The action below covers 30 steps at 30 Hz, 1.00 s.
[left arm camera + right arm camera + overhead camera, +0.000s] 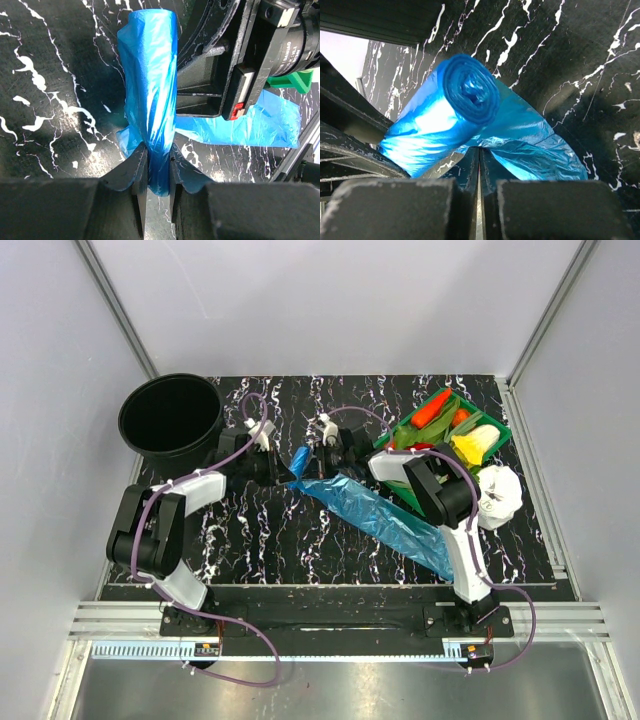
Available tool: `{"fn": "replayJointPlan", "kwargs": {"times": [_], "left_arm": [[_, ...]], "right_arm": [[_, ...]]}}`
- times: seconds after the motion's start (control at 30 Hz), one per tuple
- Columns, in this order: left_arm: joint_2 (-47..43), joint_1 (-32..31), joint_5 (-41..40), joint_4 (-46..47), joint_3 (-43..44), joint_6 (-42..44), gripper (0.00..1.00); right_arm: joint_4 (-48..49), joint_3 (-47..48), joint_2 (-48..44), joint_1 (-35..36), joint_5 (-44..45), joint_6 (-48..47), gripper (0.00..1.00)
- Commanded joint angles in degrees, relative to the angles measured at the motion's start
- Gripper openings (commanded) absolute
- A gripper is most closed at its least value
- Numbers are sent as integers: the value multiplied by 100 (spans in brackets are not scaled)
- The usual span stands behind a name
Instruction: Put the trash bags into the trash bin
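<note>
Trash bags (385,515) show in the overhead view as a blue roll at the middle of the black marbled table (300,550), with a loose sheet trailing toward the lower right. The left gripper (284,469) and right gripper (314,450) meet at the roll. The trash bin (170,415) stands at the upper left, well apart from the bags. A green tray (497,428) of vegetables sits at the upper right, with a white plastic lump (497,495) just below it.

The left wrist view has the fingers (136,175) clamped on the lower end of the upright roll (150,75).

The right wrist view has the fingers (470,165) pressed tight together at bottom centre. Thin blue film (530,150) appears pinched at their tips, and the roll's end (470,90) is just above.
</note>
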Motion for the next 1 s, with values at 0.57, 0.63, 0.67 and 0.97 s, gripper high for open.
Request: {"fn": "replayJointPlan", "kwargs": {"times": [0.57, 0.63, 0.67, 0.97], "left_arm": [[-40, 9, 72, 120, 79, 106, 0], [-84, 1, 90, 103, 79, 106, 0], [-93, 9, 107, 103, 79, 106, 0], [-338, 9, 239, -55, 158, 176, 0]], "right_arm": [[-2421, 1451, 624, 447, 1762, -938, 0], [-2649, 1521, 625, 499, 2026, -938, 0], [-2738, 1582, 633, 526, 2167, -930, 0], [-3898, 2180, 966, 755, 2916, -1079, 0]]}}
